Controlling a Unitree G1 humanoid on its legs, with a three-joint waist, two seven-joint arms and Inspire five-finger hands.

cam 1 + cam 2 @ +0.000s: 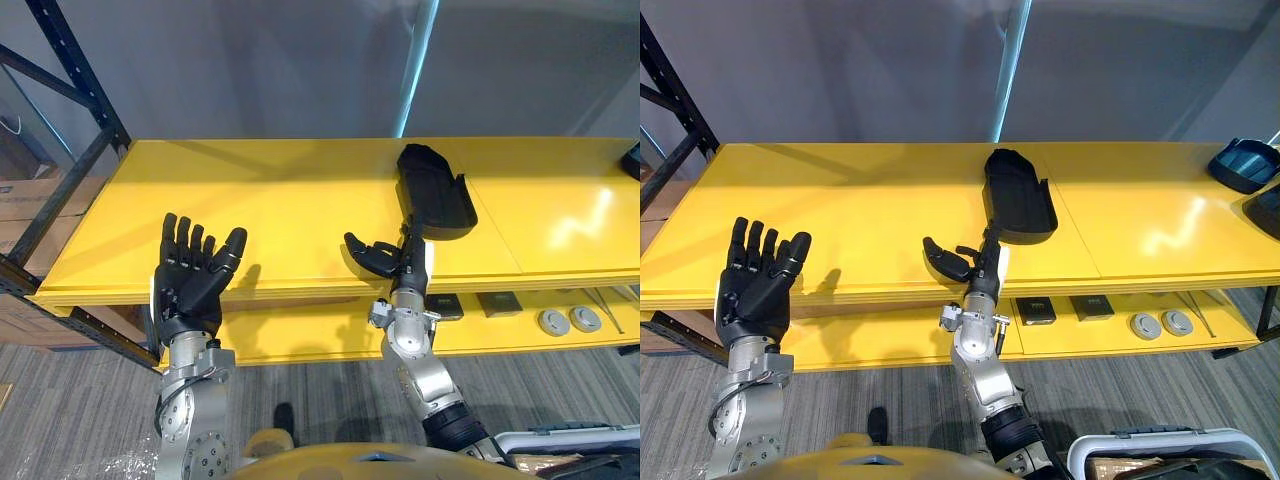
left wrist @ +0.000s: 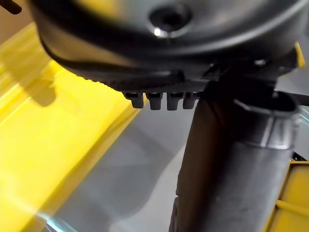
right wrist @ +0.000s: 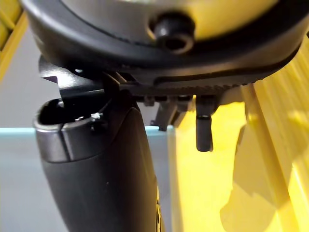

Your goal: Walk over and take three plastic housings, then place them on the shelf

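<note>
Housings (image 1: 435, 190), three, on shelf (image 1: 280, 200); left robot hand (image 1: 190, 278) splayed, empty; right robot hand (image 1: 385, 260) uncurled, beside one.

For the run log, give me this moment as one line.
left robot hand: open, empty | right robot hand: open, by near end of housing | housing: lying on top shelf

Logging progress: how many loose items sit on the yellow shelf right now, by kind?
Dark plastic housings, upper level: 3
Black square parts, lower level: 2
Grey round discs, lower level: 2
Total: 7, plus thin rods on the lower level
</note>
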